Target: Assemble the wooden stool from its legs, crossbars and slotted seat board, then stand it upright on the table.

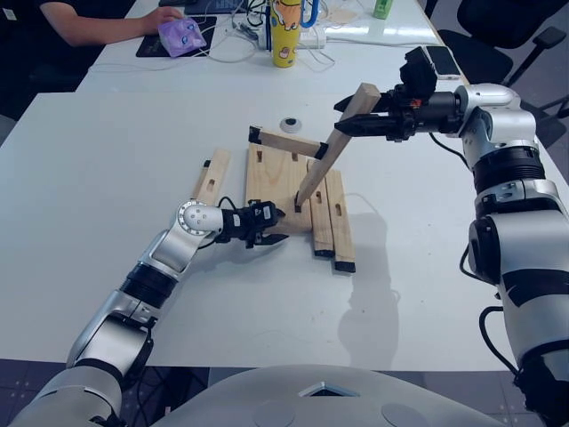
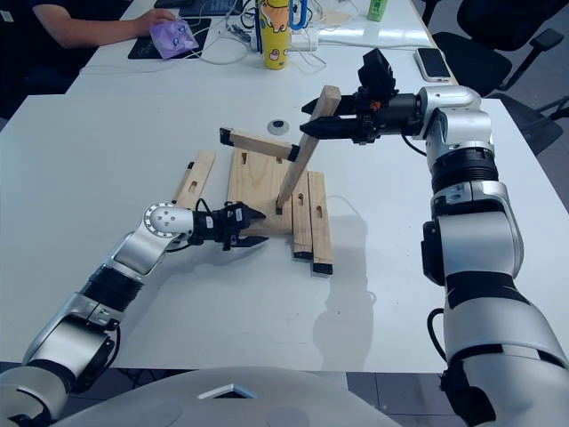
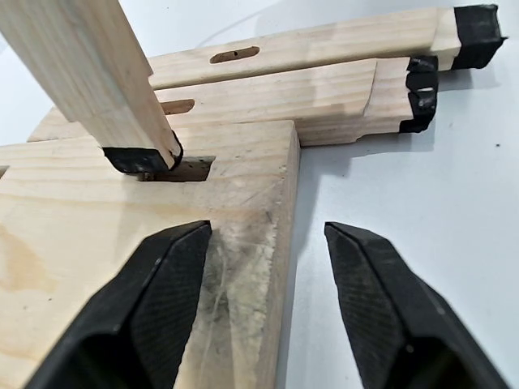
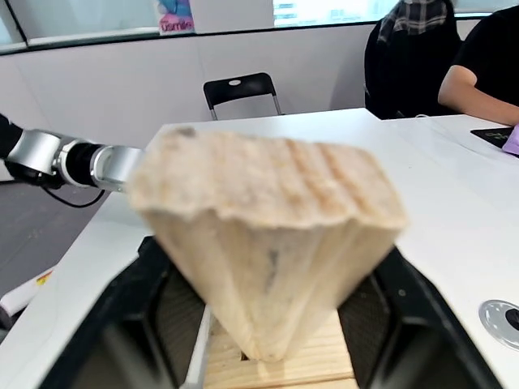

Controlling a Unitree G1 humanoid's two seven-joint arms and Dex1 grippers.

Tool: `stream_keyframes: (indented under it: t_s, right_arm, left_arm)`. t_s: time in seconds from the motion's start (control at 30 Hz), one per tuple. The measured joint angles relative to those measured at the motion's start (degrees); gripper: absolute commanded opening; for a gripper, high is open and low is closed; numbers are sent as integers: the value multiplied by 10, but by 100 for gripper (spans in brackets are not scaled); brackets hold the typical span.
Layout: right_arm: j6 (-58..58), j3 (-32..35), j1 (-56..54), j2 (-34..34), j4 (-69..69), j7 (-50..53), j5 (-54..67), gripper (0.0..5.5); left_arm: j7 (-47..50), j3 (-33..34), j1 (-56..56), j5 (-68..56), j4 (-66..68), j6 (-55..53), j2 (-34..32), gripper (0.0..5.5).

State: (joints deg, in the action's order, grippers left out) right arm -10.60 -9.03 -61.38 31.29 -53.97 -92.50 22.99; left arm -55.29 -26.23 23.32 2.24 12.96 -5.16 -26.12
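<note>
The slotted seat board [image 1: 265, 189] lies flat mid-table. My right gripper [image 1: 363, 121] is shut on the top of a wooden leg [image 1: 327, 158] that slants down to the board. The leg's black-taped foot [image 3: 139, 160] sits in a slot near the board's front corner. My left gripper [image 1: 269, 228] is open at the board's near edge, with one finger [image 3: 154, 308] over the wood and the other [image 3: 381, 308] over bare table. A crossbar [image 1: 286, 142] with black ends rests raised at the board's far edge. Two more legs [image 1: 332, 222] lie along the board's right side, and two pieces lie on its left.
A small round disc [image 1: 291, 124] lies behind the board. The table behind holds a yellow cup [image 1: 284, 36], a phone [image 1: 442, 60], cables and a purple item [image 1: 182, 36] under a person's hand. Bare white tabletop [image 1: 98, 169] spreads to the left and front.
</note>
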Motion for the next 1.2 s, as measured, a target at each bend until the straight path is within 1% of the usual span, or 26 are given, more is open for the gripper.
stream_keyframes:
  t_s: [0.1, 0.2, 0.6, 0.8, 1.0, 1.2]
  right_arm:
    - [-5, -25, 11, 20, 26, 2, 21, 205]
    - [-5, -34, 22, 33, 39, 4, 34, 205]
    - [-23, -57, 44, 48, 100, 5, 64, 205]
    - [4, -65, 32, 49, 82, 0, 45, 205]
    - [2, -84, 7, 49, 57, 0, 43, 205]
    - [-10, -120, -2, 70, 74, 1, 51, 205]
  left_arm:
    - [0, 1, -1, 0, -1, -1, 0, 260]
    - [0, 3, -4, -3, -2, -2, 0, 260]
    - [0, 7, -8, -7, -9, -12, 0, 260]
    - [3, 7, -9, -6, -9, -13, 1, 260]
    - [6, 7, -10, -7, -9, -13, 3, 260]
    - [11, 8, -15, -9, -10, -13, 6, 260]
